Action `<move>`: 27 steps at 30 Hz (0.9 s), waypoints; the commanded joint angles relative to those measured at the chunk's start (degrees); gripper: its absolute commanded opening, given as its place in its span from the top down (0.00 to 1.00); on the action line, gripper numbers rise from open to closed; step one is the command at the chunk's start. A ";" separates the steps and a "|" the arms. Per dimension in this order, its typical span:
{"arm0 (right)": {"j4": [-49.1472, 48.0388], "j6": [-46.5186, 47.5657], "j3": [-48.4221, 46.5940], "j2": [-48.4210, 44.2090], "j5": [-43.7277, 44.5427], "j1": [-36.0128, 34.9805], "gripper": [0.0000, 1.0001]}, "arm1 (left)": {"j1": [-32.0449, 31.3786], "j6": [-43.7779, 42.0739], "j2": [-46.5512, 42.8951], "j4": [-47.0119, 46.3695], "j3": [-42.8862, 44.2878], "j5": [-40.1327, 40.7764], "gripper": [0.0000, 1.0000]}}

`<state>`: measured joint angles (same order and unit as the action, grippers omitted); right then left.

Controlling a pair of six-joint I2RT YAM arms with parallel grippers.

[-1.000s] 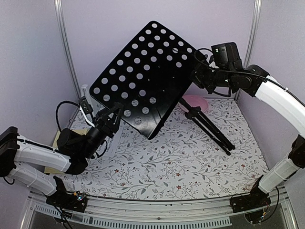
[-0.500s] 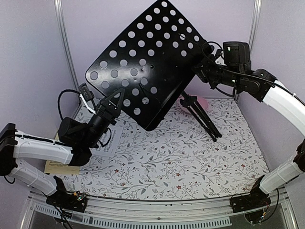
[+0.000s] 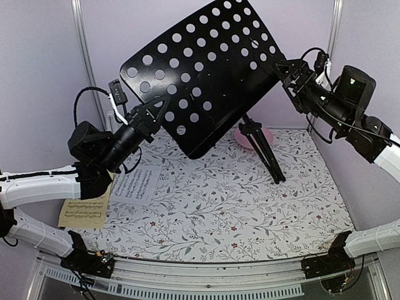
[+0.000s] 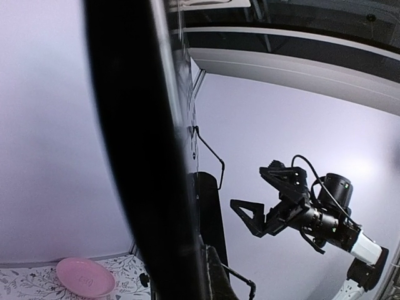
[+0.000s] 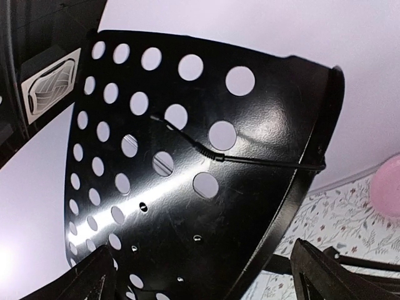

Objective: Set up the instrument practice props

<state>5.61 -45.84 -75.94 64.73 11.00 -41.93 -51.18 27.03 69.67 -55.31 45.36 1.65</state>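
Note:
The black perforated music stand (image 3: 200,69) leans on its tripod legs (image 3: 264,153), its plate tilted up toward the back. My left gripper (image 3: 156,111) is shut on the plate's lower left edge, which crosses the left wrist view as a thick dark band (image 4: 137,156). My right gripper (image 3: 289,78) is open just off the plate's right edge. The right wrist view has the plate's front (image 5: 187,187) between the spread fingers (image 5: 337,275). A white sheet-music page (image 3: 135,184) and a yellowish one (image 3: 84,212) lie flat at the left.
A pink round plate (image 3: 255,134) lies behind the tripod legs and also appears in the left wrist view (image 4: 84,276). A floral cloth (image 3: 237,206) covers the table. Pale walls with metal posts (image 3: 87,69) close in the back and sides.
The stand's plate has swung up and back, more upright. My left gripper shut on its lower left edge and rose with it. My right gripper opened, let go and drew back to the right.

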 commanded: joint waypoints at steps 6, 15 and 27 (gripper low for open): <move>-9.40 29.78 12.36 -13.88 -9.02 -0.04 0.01 | 2.47 -3.00 -2.89 9.15 12.98 -4.85 1.00; 3.85 33.66 13.47 -8.85 -9.99 -0.01 0.01 | 2.94 -6.98 -0.73 19.32 25.46 -9.48 1.00; -6.11 40.25 26.90 -9.94 -16.03 0.01 0.06 | 3.29 -8.59 2.26 26.77 36.00 -11.97 1.00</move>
<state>4.34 -8.29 -50.98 55.55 -3.95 -41.95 -48.88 21.45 73.06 -19.05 75.46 -9.91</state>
